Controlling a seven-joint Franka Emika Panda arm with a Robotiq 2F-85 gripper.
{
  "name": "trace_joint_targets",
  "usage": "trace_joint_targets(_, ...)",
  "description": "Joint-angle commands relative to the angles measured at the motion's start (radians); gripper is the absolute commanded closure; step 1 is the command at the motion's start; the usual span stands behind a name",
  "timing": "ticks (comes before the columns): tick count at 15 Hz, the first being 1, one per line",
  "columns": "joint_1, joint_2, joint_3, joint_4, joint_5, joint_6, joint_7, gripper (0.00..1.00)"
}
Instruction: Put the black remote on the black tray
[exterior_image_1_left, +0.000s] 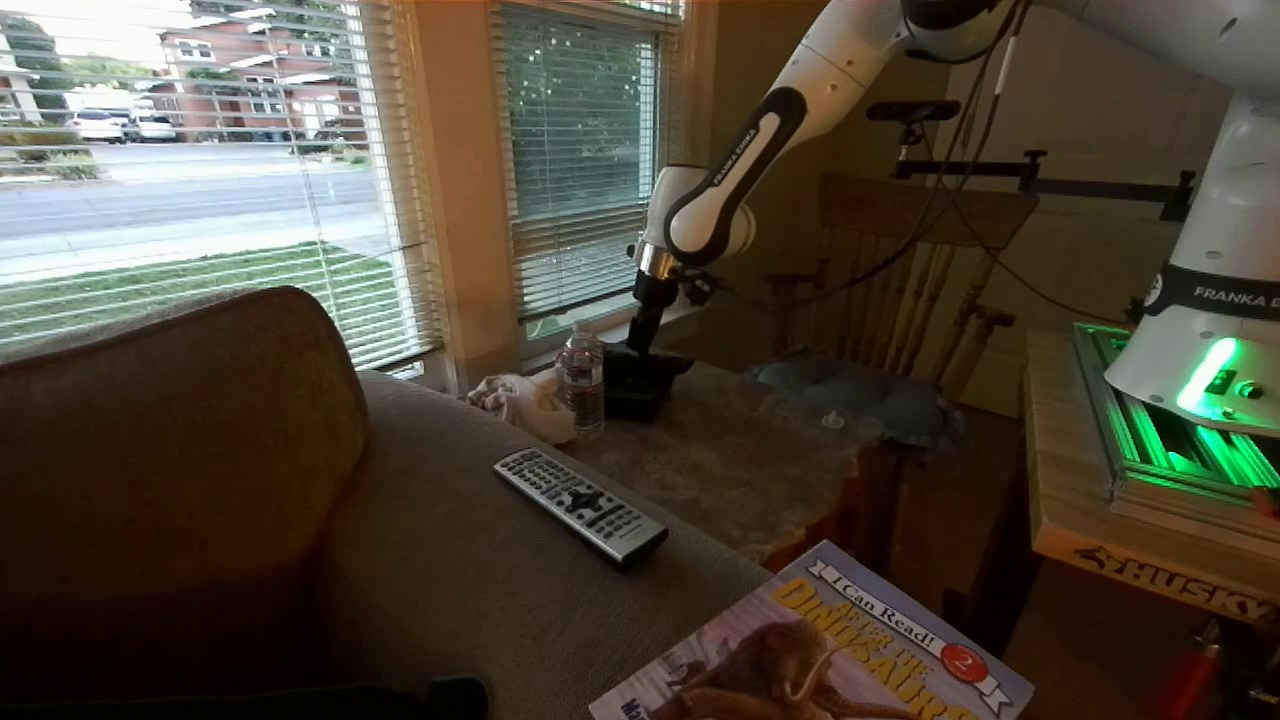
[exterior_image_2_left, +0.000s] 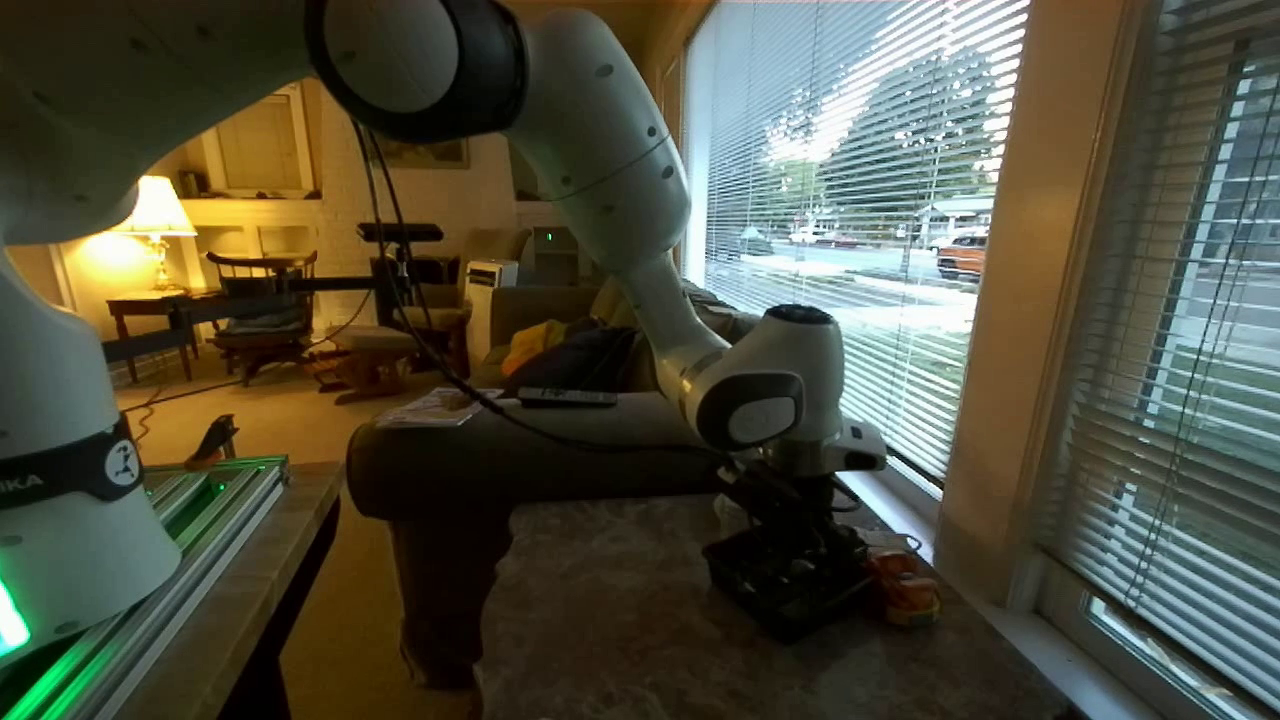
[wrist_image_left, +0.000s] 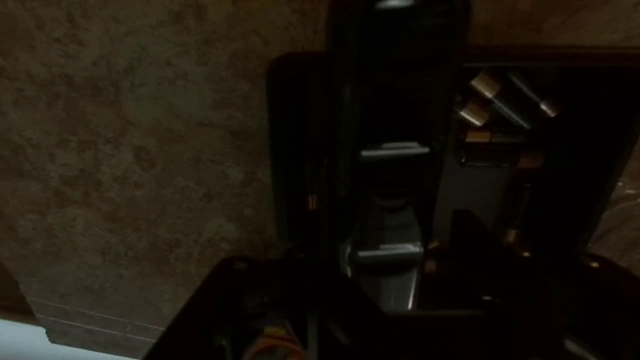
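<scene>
The black tray (exterior_image_1_left: 638, 398) stands on the side table near the window and shows in both exterior views (exterior_image_2_left: 742, 592). In the wrist view the tray (wrist_image_left: 278, 150) holds several loose batteries. A long, dark, glossy bar that looks like the black remote (wrist_image_left: 397, 115) lies lengthwise across it, one end reaching past the far wall. My gripper (exterior_image_1_left: 641, 345) points down into the tray, also in an exterior view (exterior_image_2_left: 800, 555). In the wrist view its fingers (wrist_image_left: 407, 260) stand apart around the bar's near end, with a gap on the right side. The remote is too dark to make out in the exterior views.
A clear water bottle (exterior_image_1_left: 583, 380) and a crumpled white bag (exterior_image_1_left: 535, 405) stand close beside the tray. An orange item (exterior_image_2_left: 908, 590) sits by its window side. The grey many-button remote (exterior_image_1_left: 580, 505) and a dinosaur book (exterior_image_1_left: 840, 650) lie on the sofa arm.
</scene>
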Motion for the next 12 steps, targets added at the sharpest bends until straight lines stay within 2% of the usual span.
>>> trace_joint_targets(1, 0.009, 0.026, 0.004, 0.056, 0.033, -0.039, -0.03, 0.01)
trace_joint_targets(6, 0.047, -0.004, -0.023, 0.039, 0.023, -0.043, 0.0, 0.0)
trace_joint_targets(12, 0.165, -0.181, -0.109, -0.164, 0.006, -0.111, 0.12, 0.0)
